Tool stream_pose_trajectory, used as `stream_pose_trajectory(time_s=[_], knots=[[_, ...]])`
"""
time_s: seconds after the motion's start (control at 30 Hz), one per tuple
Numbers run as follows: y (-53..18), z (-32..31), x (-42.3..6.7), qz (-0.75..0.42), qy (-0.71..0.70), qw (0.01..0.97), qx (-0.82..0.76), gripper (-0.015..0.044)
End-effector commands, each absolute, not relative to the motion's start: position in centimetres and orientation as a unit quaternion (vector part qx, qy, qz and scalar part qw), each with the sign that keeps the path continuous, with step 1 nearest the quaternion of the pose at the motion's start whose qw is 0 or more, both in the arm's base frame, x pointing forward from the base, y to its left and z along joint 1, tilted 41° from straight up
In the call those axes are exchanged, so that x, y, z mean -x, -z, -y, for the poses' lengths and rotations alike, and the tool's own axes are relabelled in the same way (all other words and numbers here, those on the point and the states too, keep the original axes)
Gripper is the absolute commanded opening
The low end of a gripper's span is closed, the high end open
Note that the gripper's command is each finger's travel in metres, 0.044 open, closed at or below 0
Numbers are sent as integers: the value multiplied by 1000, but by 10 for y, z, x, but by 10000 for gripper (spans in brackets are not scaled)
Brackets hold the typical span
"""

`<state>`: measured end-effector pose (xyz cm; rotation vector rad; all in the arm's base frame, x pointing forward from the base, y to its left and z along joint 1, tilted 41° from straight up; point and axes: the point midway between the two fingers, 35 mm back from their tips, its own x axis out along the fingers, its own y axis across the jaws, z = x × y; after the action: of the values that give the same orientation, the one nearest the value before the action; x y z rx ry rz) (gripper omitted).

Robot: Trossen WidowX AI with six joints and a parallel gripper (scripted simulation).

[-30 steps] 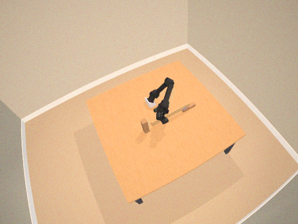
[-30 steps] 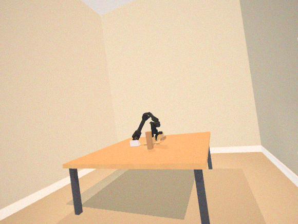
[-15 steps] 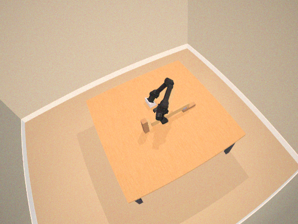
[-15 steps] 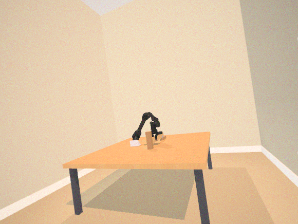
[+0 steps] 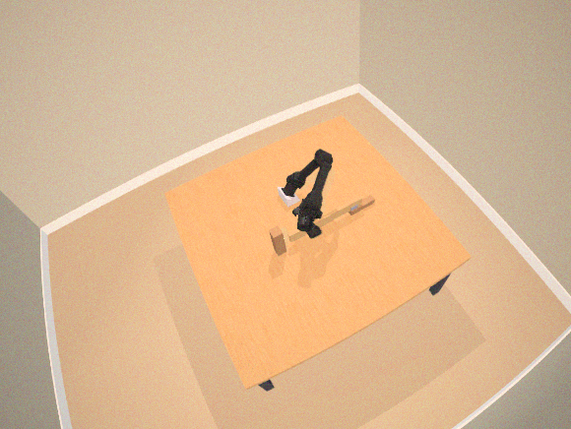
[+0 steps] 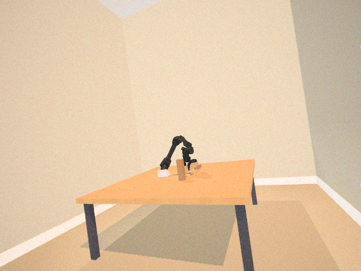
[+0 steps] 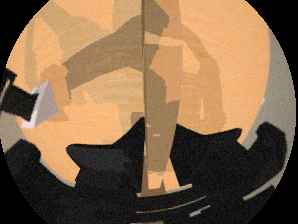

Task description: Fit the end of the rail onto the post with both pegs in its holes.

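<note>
The wooden rail (image 5: 332,217) runs from the footboard bracket (image 5: 354,209) to just short of the post (image 5: 278,241) (image 6: 181,169). A narrow gap with the pale pegs shows between the rail's near end and the post. My gripper (image 5: 312,229) (image 6: 190,165) (image 7: 151,119) is shut on the rail, nearer its post end. In the wrist view the rail's edge (image 7: 144,90) runs through the middle between the fingers. The far end appears to lie in the bracket on the low footboard block (image 5: 368,201). Exact peg and hole alignment and levelness are too small to judge.
The arm's white base (image 5: 287,197) (image 6: 163,173) (image 7: 46,106) stands behind the rail on the orange table (image 5: 276,315) (image 6: 149,191). The arm arches over from the base, and its shadow falls across the table in front of the rail.
</note>
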<state>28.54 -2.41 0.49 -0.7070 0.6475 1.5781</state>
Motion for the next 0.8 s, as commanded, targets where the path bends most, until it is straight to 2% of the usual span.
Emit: stream_pose_trajectory(time_s=[0.0,0.77], knots=[[-4,28,-287,-279,-679,606,308,0],[-1,34,-288,-279,-679,605,309,0]])
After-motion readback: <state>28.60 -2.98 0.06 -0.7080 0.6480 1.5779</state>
